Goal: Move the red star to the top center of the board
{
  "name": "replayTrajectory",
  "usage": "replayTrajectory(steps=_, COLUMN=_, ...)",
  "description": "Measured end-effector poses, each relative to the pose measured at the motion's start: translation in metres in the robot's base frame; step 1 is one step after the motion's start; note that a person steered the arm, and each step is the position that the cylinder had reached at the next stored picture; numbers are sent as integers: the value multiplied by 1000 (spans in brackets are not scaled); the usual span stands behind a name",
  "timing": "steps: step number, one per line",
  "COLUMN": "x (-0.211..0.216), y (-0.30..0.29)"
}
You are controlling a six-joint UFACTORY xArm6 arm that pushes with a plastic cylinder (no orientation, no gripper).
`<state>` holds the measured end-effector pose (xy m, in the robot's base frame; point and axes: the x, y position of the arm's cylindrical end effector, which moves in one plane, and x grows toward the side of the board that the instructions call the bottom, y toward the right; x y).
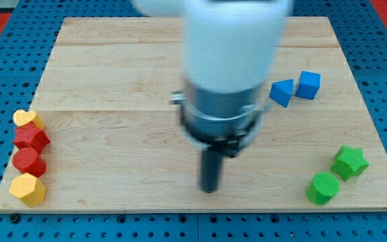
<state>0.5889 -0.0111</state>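
The red star (31,138) lies at the view's left edge of the wooden board (113,67), second from the top in a column of blocks. My tip (210,190) is moving low over the board near the bottom centre, far to the right of the red star and touching no block. The arm's white and grey body (226,74) hangs over the board's centre and hides part of its top middle.
In the left column, a yellow heart (27,119) sits above the red star, and a red round block (28,162) and a yellow hexagon (27,189) sit below it. A blue triangle (281,92) and a blue cube (308,85) lie at upper right. A green star (349,162) and a green round block (324,188) lie at lower right.
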Motion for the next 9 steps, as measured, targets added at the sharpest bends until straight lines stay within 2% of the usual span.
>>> replayTrajectory(steps=1, x=-9, y=-79)
replayTrajectory(steps=2, x=-68, y=-95)
replayTrajectory(steps=3, x=-162, y=-154)
replayTrajectory(steps=4, x=-191, y=-274)
replayTrajectory(steps=5, x=-192, y=-292)
replayTrajectory(steps=6, x=-118, y=-267)
replayTrajectory(steps=7, x=-62, y=-253)
replayTrajectory(steps=8, x=-62, y=-261)
replayTrajectory(steps=9, x=-26, y=-289)
